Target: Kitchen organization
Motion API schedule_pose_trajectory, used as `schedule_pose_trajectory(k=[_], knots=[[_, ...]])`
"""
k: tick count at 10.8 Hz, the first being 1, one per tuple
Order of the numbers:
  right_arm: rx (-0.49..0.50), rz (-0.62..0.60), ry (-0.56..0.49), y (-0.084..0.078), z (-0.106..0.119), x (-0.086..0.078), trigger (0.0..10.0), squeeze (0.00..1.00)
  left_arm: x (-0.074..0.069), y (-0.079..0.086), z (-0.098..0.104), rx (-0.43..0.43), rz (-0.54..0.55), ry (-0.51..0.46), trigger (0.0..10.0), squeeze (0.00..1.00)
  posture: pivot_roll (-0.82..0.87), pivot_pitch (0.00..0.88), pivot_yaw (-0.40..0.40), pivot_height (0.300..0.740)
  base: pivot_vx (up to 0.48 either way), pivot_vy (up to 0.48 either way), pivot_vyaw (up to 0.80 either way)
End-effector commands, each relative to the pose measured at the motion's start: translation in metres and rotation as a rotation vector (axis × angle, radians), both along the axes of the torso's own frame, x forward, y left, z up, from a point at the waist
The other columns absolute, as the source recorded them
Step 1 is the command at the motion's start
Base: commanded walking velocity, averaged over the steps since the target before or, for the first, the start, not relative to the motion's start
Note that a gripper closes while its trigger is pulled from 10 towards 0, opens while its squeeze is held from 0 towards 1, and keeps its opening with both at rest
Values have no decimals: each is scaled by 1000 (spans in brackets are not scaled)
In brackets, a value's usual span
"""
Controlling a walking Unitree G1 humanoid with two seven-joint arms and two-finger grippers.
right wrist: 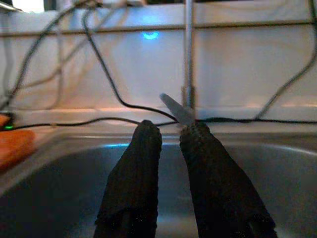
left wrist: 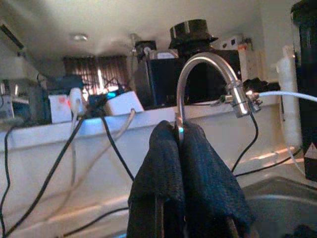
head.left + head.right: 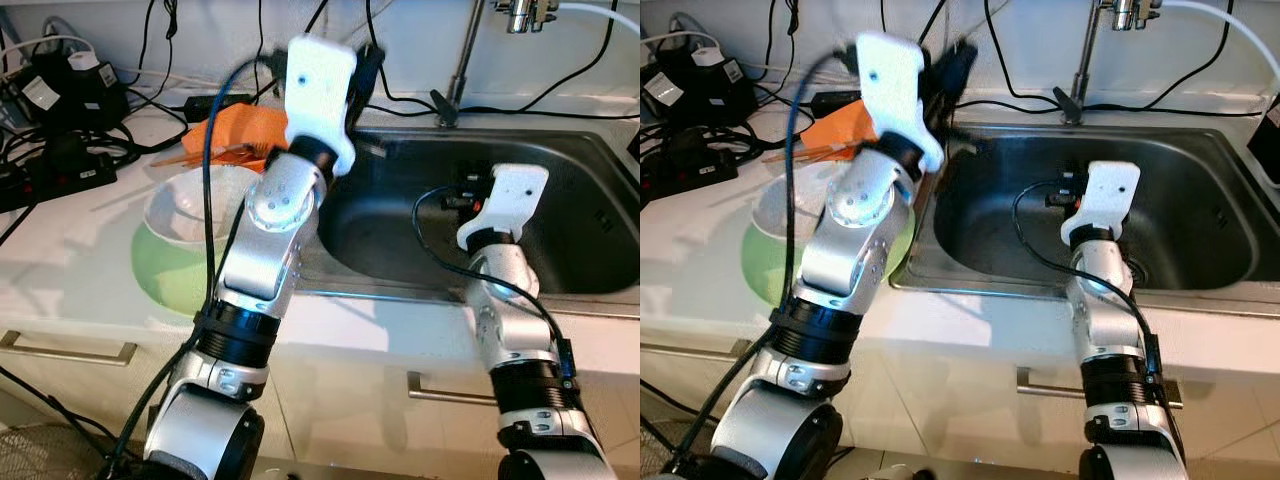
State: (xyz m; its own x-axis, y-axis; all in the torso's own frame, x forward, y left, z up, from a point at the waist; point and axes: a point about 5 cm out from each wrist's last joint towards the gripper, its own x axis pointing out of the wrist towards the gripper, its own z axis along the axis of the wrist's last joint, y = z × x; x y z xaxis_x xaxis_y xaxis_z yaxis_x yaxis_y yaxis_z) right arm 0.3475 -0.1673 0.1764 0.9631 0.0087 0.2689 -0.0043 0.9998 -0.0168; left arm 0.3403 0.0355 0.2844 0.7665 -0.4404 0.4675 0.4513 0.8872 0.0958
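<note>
White counter (image 3: 70,270) runs along the near edge, with cupboard handles below it and a steel sink (image 3: 560,240) set into it on the robot's right. Nearest on the counter sits a white bowl (image 3: 185,205) stacked on a pale green plate (image 3: 165,275), just left of the sink. Behind them lies an orange cloth (image 3: 235,130) with what look like chopsticks (image 3: 205,153) across it.

Bowl and plate look like the likely things to tidy. Both would be stiff, smooth and breakable, probably slick under the black fingers, and the bowl is likely light. Its rim seems the best hold, one finger inside and one outside; the plate lies flat and would be harder to pick up.

Left gripper (image 2: 179,148) is raised above the sink's back left corner, its fingers pressed together on nothing. Right gripper (image 1: 171,144) hangs over the sink basin, fingers a narrow gap apart and empty.

Farther back stand the tap (image 3: 465,60), black cables (image 3: 150,60) and power adapters (image 3: 60,90) against the wall.
</note>
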Motion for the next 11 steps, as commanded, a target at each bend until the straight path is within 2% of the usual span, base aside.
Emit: schedule_pose_trajectory(k=[1,2,3,6,10,11], knots=[[-26,71,-29,8,12,1,10000,0,3,5,-3,-5,0,24,10000,0,17,0,78,740,0,0,0],[-55,135,-33,12,14,-1,10000,718,6,6,-6,0,-6,45,10000,0,17,0,78,740,0,0,0],[-50,181,-34,15,16,-2,10000,1000,8,7,-9,-15,-15,66,10000,0,15,0,77,740,0,0,0],[-110,316,-46,24,24,-6,10000,1000,13,10,-13,-74,-58,119,10000,0,3,0,85,740,0,0,0],[-141,406,-41,32,23,-16,10000,1000,16,20,-13,-238,-133,199,10000,0,-7,0,125,740,0,0,0],[-144,414,-43,33,23,-17,10000,0,17,20,-15,-241,-139,211,10000,0,-9,0,140,740,0,0,0]])
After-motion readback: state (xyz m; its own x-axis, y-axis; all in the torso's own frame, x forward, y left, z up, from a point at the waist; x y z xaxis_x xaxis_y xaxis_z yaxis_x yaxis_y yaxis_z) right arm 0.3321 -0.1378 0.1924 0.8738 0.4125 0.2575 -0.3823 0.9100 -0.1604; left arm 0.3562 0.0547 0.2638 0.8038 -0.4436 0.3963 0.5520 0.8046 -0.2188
